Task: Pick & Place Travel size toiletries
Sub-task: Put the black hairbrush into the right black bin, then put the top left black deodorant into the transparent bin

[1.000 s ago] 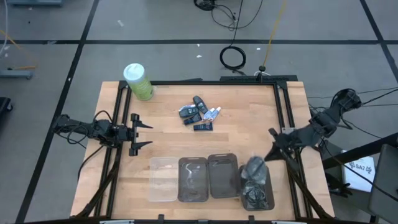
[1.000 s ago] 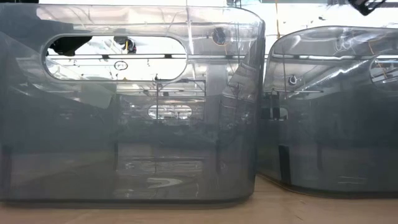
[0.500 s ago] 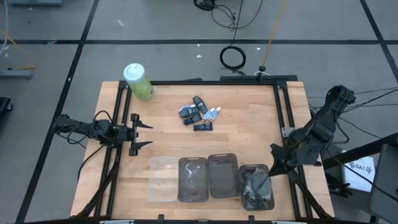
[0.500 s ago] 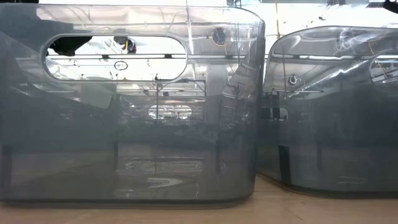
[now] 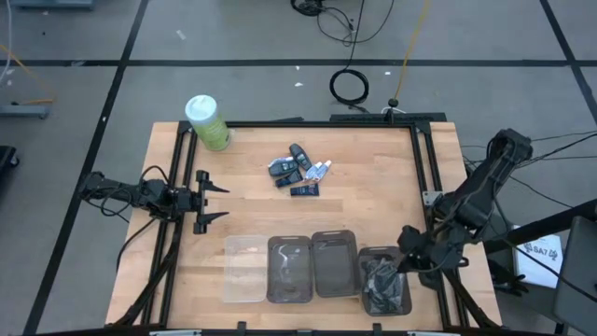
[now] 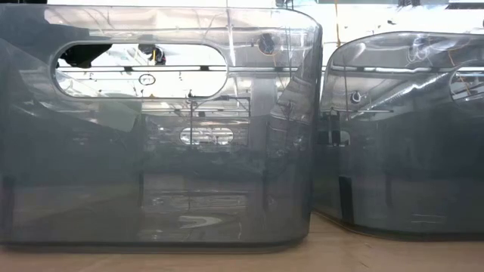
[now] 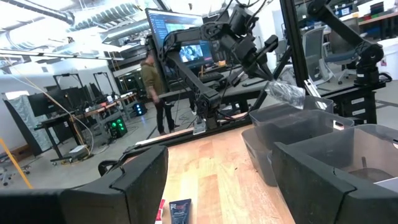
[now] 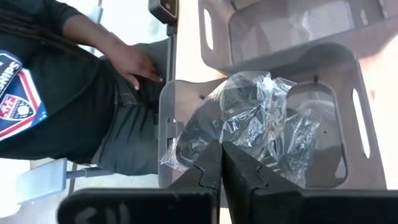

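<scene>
High view: right tool [image 5: 403, 263] is over the rightmost grey bin [image 5: 384, 301] at the desk's [image 5: 373, 201] near edge, fingers clenched on a crinkled clear plastic bag [image 5: 381, 278] that hangs into that bin. Right wrist view confirms it: both dark fingers [image 8: 208, 168] pressed together with the bag [image 8: 261, 118] pinched at the tips, bag bulk sitting inside the bin [image 8: 348, 124]; what's in the bag can't be made out. A person in a dark shirt [image 8: 56, 93] stands just beyond the desk edge in that view, hand [image 8: 134, 65] at their side. Left tool [image 5: 213, 202] is parked at the left side of the desk, released, jaws wide with nothing between them, pointing toward the middle. Travel size toiletries [image 5: 300, 172] lie in a small loose cluster on the bare wood at desk centre, toward the far edge, well apart from both tools and from the bins; dark navy pieces and pale ones mixed, some touching. One navy tube [image 7: 180, 210] shows in the left wrist view. Green canister with white lid [image 5: 206, 121] stands at the far left corner. Four bins in a row along the near edge, the leftmost clear [image 5: 244, 269]. Low view shows only translucent bin walls [image 6: 159, 128].
</scene>
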Controlling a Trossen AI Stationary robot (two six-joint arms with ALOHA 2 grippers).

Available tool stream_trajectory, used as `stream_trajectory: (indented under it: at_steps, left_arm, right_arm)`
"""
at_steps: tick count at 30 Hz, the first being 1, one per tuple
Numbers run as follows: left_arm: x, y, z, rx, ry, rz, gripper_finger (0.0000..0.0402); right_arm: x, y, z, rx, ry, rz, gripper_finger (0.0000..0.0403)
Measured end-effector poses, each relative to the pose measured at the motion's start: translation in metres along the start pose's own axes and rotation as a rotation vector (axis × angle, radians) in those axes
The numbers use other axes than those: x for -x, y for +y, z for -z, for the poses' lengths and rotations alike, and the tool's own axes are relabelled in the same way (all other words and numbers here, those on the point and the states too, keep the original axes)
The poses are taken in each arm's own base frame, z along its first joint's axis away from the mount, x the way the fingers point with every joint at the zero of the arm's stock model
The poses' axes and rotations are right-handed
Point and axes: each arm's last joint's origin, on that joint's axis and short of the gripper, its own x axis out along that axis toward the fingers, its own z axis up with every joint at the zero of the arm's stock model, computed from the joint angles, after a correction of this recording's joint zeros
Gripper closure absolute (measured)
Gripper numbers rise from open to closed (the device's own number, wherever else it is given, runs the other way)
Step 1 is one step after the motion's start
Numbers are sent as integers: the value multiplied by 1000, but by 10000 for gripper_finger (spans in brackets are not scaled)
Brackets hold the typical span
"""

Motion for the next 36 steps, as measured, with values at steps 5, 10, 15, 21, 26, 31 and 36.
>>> stream_trajectory:
  at_steps: [5, 10, 15, 21, 26, 31, 36]
  left_arm:
    - [0, 0, 0, 0, 0, 0, 119]
    - [0, 0, 0, 0, 0, 0, 119]
    - [0, 0, 0, 0, 0, 0, 119]
    - [0, 0, 0, 0, 0, 0, 119]
    - [0, 0, 0, 0, 0, 0, 119]
    - [0, 0, 0, 0, 0, 0, 119]
    - [0, 0, 0, 0, 0, 0, 119]
  right_arm:
    - [-4, 0, 0, -21, 10, 13, 392]
    - [-4, 0, 0, -21, 11, 15, 376]
    - [-4, 0, 0, -15, 12, 15, 361]
    - [-4, 0, 0, 54, 7, 16, 349]
    - [-3, -2, -5, 273, -133, 124, 347]
    - [0, -8, -13, 439, -381, 402, 352]
    - [-5, -35, -11, 440, -536, 529, 361]
